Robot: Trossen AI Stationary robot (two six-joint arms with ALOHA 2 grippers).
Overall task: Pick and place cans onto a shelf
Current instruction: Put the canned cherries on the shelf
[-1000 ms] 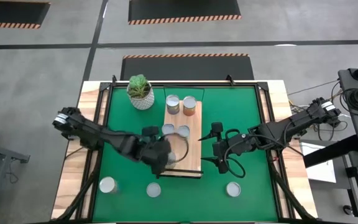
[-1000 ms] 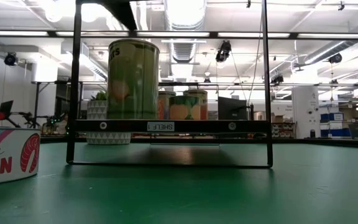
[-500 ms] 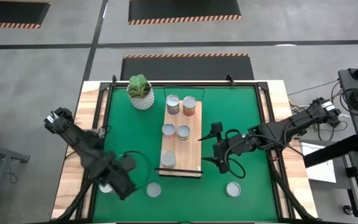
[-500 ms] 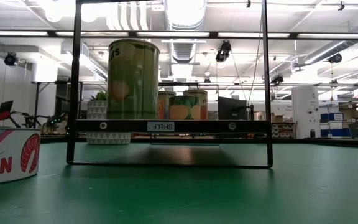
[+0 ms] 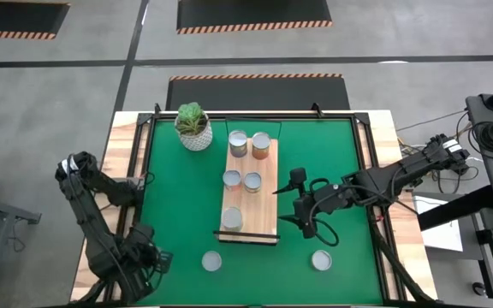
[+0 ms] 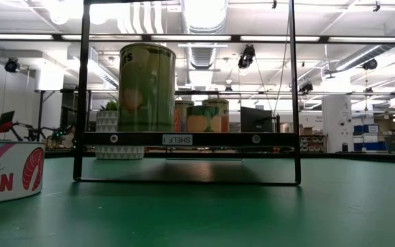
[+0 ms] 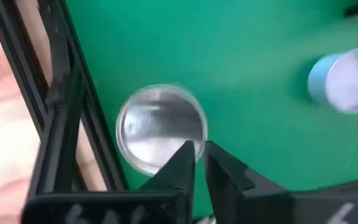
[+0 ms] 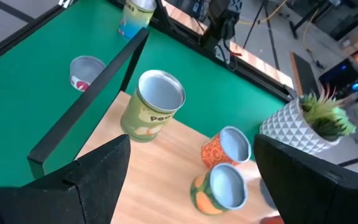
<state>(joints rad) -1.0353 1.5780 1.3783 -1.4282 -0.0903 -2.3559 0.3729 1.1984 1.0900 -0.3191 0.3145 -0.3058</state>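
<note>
My left gripper hangs clenched over a can at the mat's front-left corner. I must spread the fingers, centre on it, then descend. Right gripper waits released beside the shelf.

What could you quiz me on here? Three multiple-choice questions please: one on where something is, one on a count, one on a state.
1. Where does the plant pot stand?
A. on the shelf
B. on the green mat beside the shelf
C. on the floor

2. How many cans stand on the shelf?
A. three
B. five
C. eight

3. How is the right hand?
A. open and empty
B. shut on a can
C. shut on the pot

Answers:
1. B: the pot sits on the mat next to the board's end.
2. B: the high view shows five silver tops on the board.
3. A: its fingers are spread wide with nothing between them.
</note>
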